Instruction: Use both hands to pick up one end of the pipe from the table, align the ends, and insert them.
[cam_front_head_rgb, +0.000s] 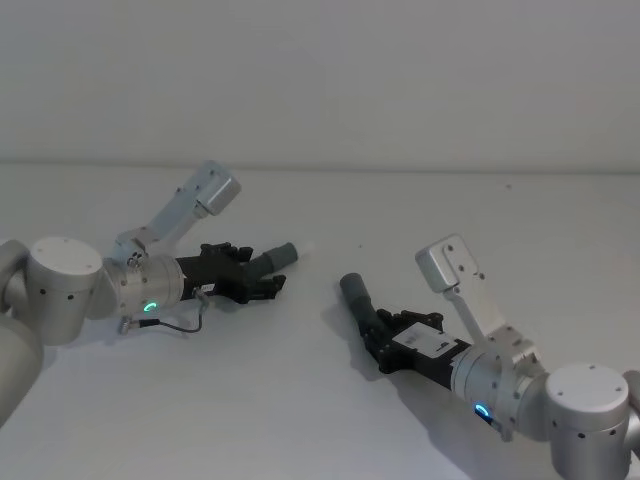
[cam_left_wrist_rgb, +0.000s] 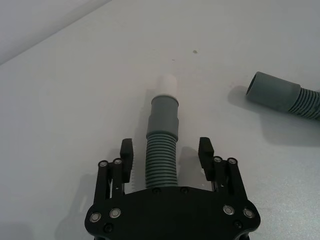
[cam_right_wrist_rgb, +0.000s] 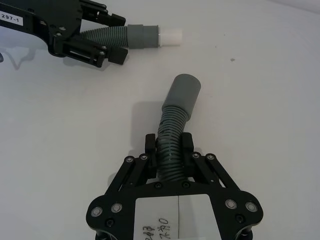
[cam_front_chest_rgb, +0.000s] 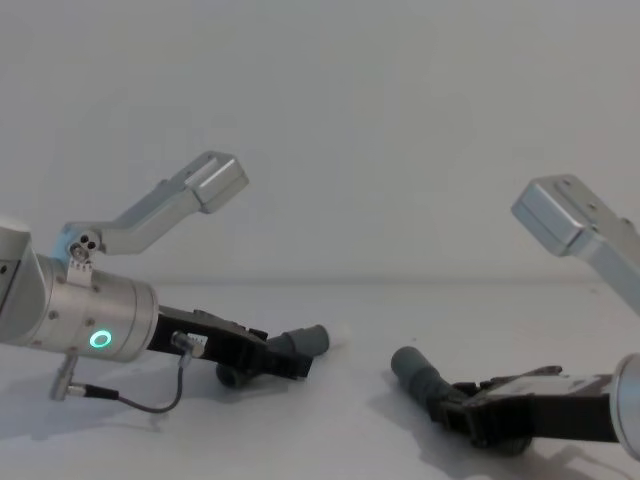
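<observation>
Two short, dark-grey, ribbed flexible hose pieces sit apart over the plain matte white table (cam_front_head_rgb: 250, 410), one at each gripper.

The left hose piece (cam_left_wrist_rgb: 162, 160) runs straight out between the fingers of the left gripper (cam_left_wrist_rgb: 165, 147), a black plastic two-fingered unit. Its smooth grey left cuff (cam_left_wrist_rgb: 165, 114) ends in a short white tip (cam_left_wrist_rgb: 167, 83). The left gripper's fingers (cam_left_wrist_rgb: 126, 150) are spread to either side of the ribbed section, with a gap on both sides — no contact with the hose.

The right hose piece (cam_right_wrist_rgb: 170, 127) is pinched in the right gripper (cam_right_wrist_rgb: 168, 142), whose black fingers (cam_right_wrist_rgb: 150, 145) press against the ribbed section from both sides. The hose bends just beyond the fingertips and ends in the smooth grey right cuff (cam_right_wrist_rgb: 183, 91), whose open end faces away from the gripper.

In the head view the left cuff points toward the robot's right, while the right cuff points forward and slightly to the left. The two cuffs are well apart and not in line. In the chest view both cuffs tilt upward; whether the ribbed sections rest on the table cannot be determined.

The left arm's silver cylindrical wrist carries a green ring light (cam_front_chest_rgb: 100, 339), and a thin black cable (cam_front_chest_rgb: 150, 402) loops below it. A pale grey wall (cam_front_head_rgb: 320, 80) stands behind the table.
</observation>
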